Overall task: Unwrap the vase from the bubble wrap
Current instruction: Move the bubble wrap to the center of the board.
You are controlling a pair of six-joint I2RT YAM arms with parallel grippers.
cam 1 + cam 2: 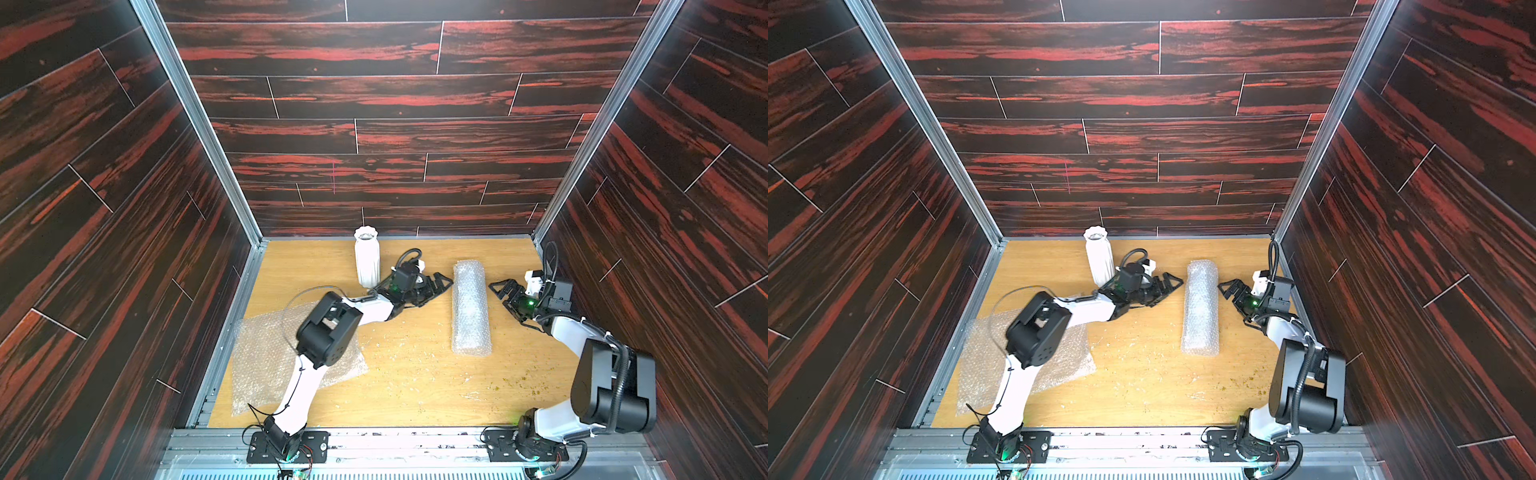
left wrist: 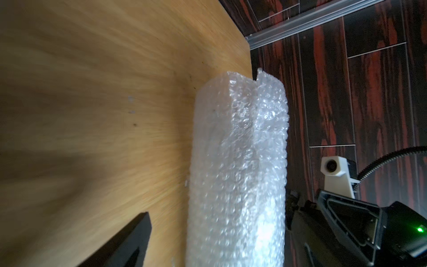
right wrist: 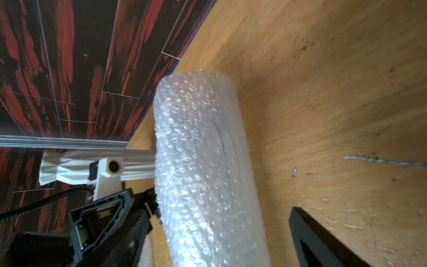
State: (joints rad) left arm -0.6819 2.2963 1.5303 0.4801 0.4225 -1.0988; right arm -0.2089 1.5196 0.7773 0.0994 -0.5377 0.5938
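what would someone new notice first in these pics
The fat roll of bubble wrap lies right of the middle of the table, with the left gripper and the right gripper open on either side of it. Next comes the bare white vase, standing upright at the back beside the left gripper. A flat sheet of bubble wrap lies at the near left edge, partly under the left arm.

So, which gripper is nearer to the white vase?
Left. The left gripper sits between the vase and the bubble wrap roll; the right gripper is across the roll.
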